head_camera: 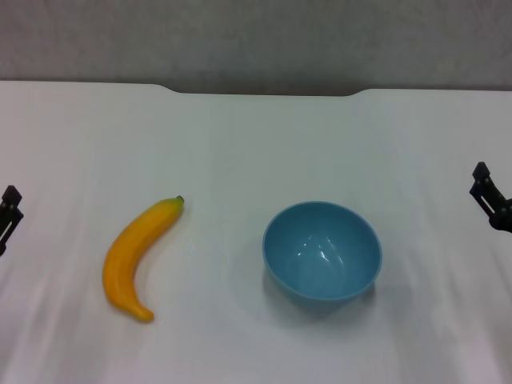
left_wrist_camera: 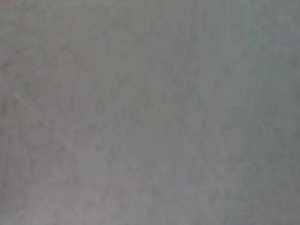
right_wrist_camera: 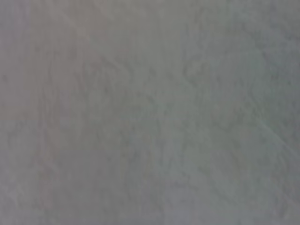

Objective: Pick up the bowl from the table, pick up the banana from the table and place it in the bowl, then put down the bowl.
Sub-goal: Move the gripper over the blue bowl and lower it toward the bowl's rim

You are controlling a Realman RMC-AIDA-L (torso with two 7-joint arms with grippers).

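Seen from the head, going left to right. Left hand (head_camera: 10, 210) parked at the surface's left edge, only a dark tip in view; whether its fingers were apart or together could not be told. Banana (head_camera: 136, 258) flat on the white surface (head_camera: 240, 144), left of centre, green stem end pointing away toward the far wall, blunt end nearer. Bare white all round it. Bowl (head_camera: 322, 250) upright, open side up and holding nothing, right of centre, apart from the banana with a clear strip between. Right hand (head_camera: 491, 198) at the right edge, well apart from the bowl, likewise too little showing to tell its fingers' state. Far edge notched against a grey wall (head_camera: 256, 40).

Wrist views: only plain pale surface (left_wrist_camera: 150, 112) (right_wrist_camera: 150, 112), neither banana, bowl nor fingers.
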